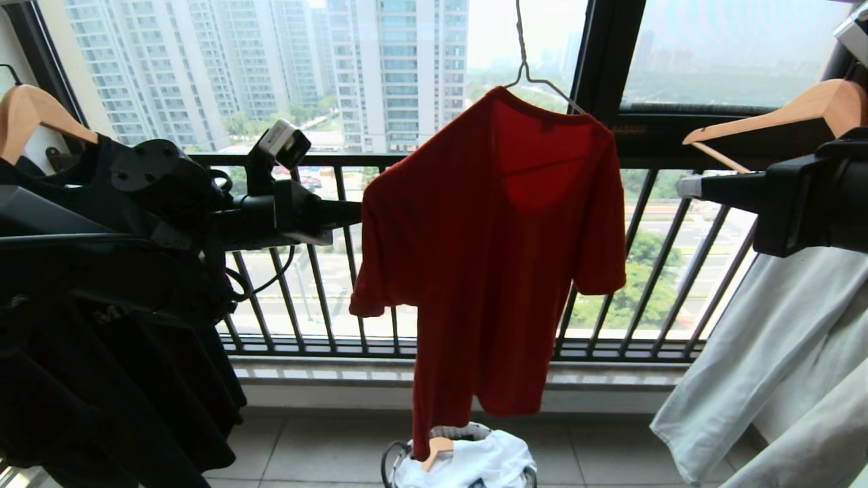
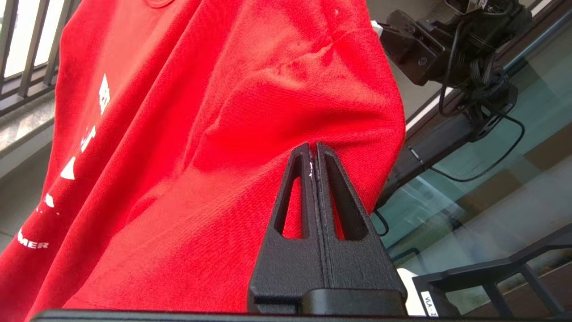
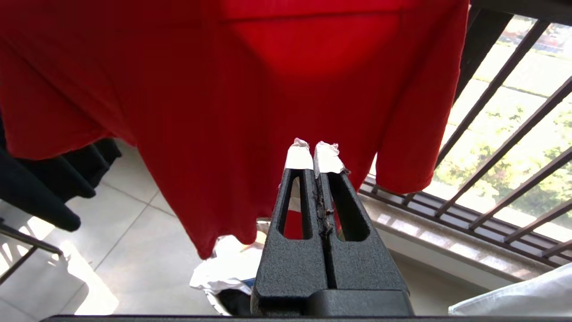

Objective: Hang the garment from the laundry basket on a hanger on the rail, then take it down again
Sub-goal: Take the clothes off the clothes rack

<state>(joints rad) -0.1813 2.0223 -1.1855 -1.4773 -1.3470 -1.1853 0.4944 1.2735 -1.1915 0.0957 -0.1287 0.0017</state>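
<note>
The garment (image 1: 488,257), a red T-shirt, hangs in front of the window on the thin white wire hanger (image 1: 525,68). The hanger's neck runs up out of the head view, and the rail is out of view. My left gripper (image 1: 354,213) reaches in level from the left, its shut fingertips at the edge of one sleeve. In the left wrist view it (image 2: 314,147) is shut against the garment (image 2: 201,134), with a bit of cloth between the fingers. My right gripper (image 1: 681,186) is shut beside the other sleeve, apart from it. Its white-taped tips (image 3: 315,152) point at the garment (image 3: 223,89). The laundry basket (image 1: 407,449) stands on the floor below.
A black T-shirt (image 1: 102,379) on a wooden hanger (image 1: 34,112) hangs at the left. Pale trousers (image 1: 766,366) hang at the right under another wooden hanger (image 1: 780,115). The dark balcony railing (image 1: 325,346) runs behind. White cloth (image 1: 488,464) and a wooden hanger (image 1: 437,451) lie in the basket.
</note>
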